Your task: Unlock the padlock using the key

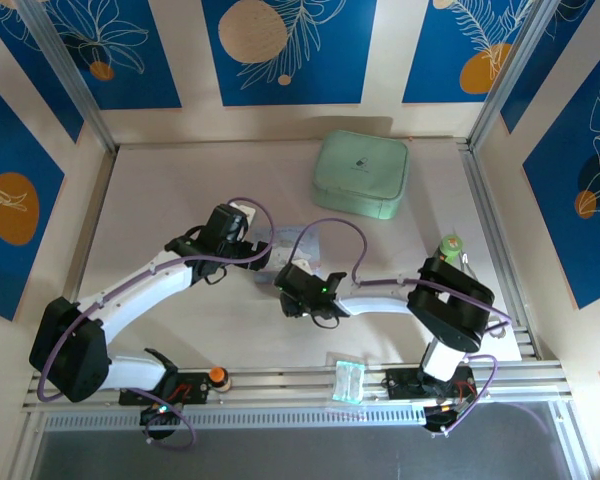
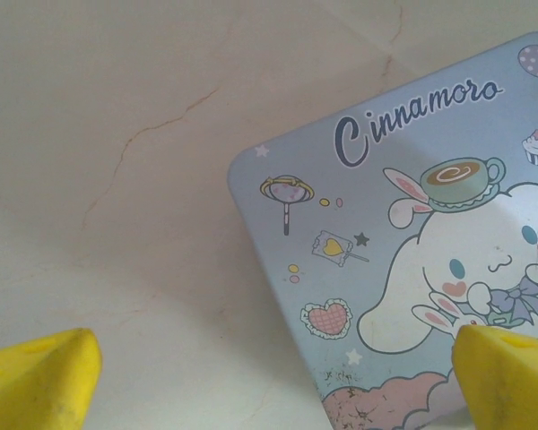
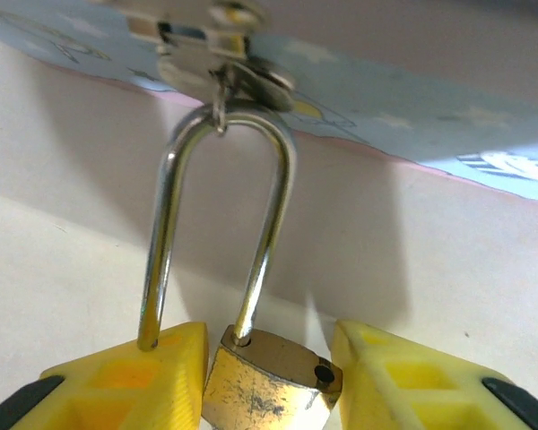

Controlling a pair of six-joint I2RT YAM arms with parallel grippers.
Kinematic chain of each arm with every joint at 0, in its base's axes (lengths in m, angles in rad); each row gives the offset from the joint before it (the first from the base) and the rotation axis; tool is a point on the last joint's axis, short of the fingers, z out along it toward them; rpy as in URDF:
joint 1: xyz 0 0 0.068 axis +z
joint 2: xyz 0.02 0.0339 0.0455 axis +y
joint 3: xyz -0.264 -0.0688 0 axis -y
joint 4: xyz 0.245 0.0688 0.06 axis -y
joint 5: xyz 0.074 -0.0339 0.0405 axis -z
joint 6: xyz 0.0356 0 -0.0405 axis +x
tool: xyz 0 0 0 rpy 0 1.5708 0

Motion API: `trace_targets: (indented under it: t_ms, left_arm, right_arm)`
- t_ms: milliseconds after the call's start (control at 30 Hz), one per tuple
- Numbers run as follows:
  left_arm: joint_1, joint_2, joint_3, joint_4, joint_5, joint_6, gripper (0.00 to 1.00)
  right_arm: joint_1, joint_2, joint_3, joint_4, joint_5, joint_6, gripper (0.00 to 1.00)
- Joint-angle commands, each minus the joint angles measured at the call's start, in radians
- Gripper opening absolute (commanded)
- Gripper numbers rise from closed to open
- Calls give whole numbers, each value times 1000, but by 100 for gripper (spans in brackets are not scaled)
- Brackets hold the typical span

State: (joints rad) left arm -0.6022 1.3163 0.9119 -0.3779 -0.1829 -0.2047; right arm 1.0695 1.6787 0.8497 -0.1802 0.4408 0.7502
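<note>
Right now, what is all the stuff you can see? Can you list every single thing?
padlock: 1, brass body with a silver shackle, hooked through the latch of the tin
Cinnamoroll tin: 1, light blue with cartoon pictures, middle of the table
case: 1, mint green, far side of the table
plastic packet: 1, clear, on the metal rail between the arm bases
knob: 1, orange, on the rail by the left arm's base
table: 1, pale cream, under it all
arms: 2, white and black, reaching in from the near edge
left hand: 1, yellow fingers, open over the tin's edge
right hand: 1, yellow fingers, part open around the padlock's body
</note>
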Motion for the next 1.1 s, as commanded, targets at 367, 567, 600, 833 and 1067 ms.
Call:
trace_targets:
  t_ms: [367,567,600,833,1067]
  left_arm:
    - [-1,1,71,-48,40,94,100]
    - [-3,20,105,-85,40,193,99]
    - [-7,23,102,-78,54,215,99]
    - [-73,61,74,-47,-9,233,98]
    - [-159,90,65,-38,-50,394,97]
  right_arm:
    - [18,-58,-58,-128,39,87,40]
    - [-2,-95,-127,-41,14,107,26]
    - [-12,-106,-140,-22,0,106,25]
    - [-59,-148,-198,72,-76,93,21]
    - [-134,-194,-309,228,-182,145,12]
